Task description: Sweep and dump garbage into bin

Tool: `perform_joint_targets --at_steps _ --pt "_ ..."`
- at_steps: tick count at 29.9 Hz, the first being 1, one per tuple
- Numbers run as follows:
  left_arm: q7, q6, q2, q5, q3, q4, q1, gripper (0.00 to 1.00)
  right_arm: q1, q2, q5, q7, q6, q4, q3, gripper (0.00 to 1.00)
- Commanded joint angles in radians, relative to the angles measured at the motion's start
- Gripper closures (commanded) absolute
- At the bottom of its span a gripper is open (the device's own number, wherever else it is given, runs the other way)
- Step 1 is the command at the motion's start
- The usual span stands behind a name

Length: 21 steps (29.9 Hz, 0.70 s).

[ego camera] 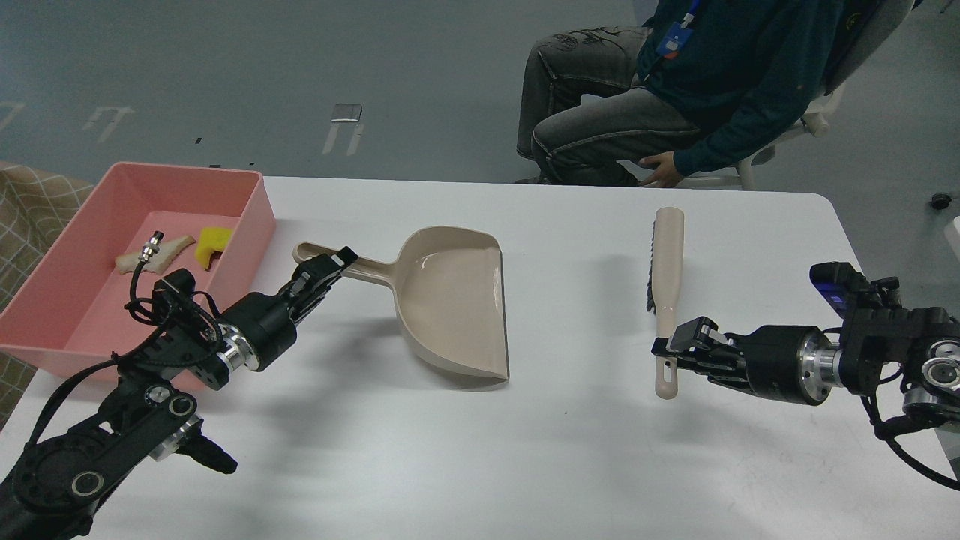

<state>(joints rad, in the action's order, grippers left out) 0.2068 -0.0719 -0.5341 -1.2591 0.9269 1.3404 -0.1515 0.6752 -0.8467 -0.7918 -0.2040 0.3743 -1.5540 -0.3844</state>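
The pink bin point(255, 214) stands at the table's left edge. Inside it lie the yellow sponge piece point(213, 241) and the off-white bread-like wedge point(156, 252). My left gripper point(326, 268) is shut on the handle of the beige dustpan point(454, 300), which lies empty at the table's middle with its front edge on the surface. My right gripper point(675, 354) is shut on the handle of the beige hand brush point(666, 270), which is held above the table at the right, dark bristles facing left.
A seated person point(660, 82) is behind the table's far edge, one hand near the rim. The white table point(480, 450) has its right edge near my right arm. A checkered cloth point(30, 206) shows left of the bin.
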Motion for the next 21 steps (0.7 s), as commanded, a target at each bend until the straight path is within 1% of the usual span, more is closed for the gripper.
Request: perform_joint_targets --at_steps 1,3,6,7,8,12,13,16,18,21 --pt "-0.004 0.0 0.0 0.001 -0.002 -0.003 0.0 0.97 -0.005 0.0 0.0 0.0 0.0 0.0 0.001 1.0" --pt "-0.007 0.0 0.005 0.003 -0.002 -0.003 0.0 0.61 -0.005 0.0 0.0 0.0 0.0 0.0 0.001 1.0" --pt "-0.009 -0.002 0.005 0.003 -0.003 -0.006 0.001 0.45 -0.006 0.002 0.0 0.0 0.0 0.0 0.001 1.0" --pt "-0.009 -0.002 0.006 0.003 -0.009 -0.007 0.003 0.36 -0.009 0.002 -0.001 0.0 0.0 0.0 0.001 1.0" --pt "-0.009 -0.002 0.005 0.004 -0.019 -0.013 0.004 0.29 -0.009 0.002 0.0 0.0 0.0 0.002 0.001 1.0" --pt "-0.007 -0.003 0.005 0.012 -0.028 -0.018 0.006 0.14 -0.009 0.003 0.0 0.001 0.0 0.002 0.001 1.0" --pt "-0.006 -0.006 0.005 0.013 -0.033 -0.017 0.007 0.08 -0.011 0.003 0.0 0.003 0.002 0.002 -0.001 1.0" --pt "-0.004 -0.015 -0.003 0.02 -0.037 -0.017 0.01 0.03 -0.009 0.002 0.0 0.018 0.04 0.003 0.001 1.0" --pt "0.0 -0.022 -0.01 0.02 -0.046 -0.017 0.012 0.03 -0.011 0.002 0.0 0.023 0.057 0.005 -0.001 1.0" --pt "0.006 -0.052 -0.021 0.02 -0.057 -0.015 0.036 0.03 -0.011 0.006 0.0 0.029 0.083 0.009 -0.001 1.0"
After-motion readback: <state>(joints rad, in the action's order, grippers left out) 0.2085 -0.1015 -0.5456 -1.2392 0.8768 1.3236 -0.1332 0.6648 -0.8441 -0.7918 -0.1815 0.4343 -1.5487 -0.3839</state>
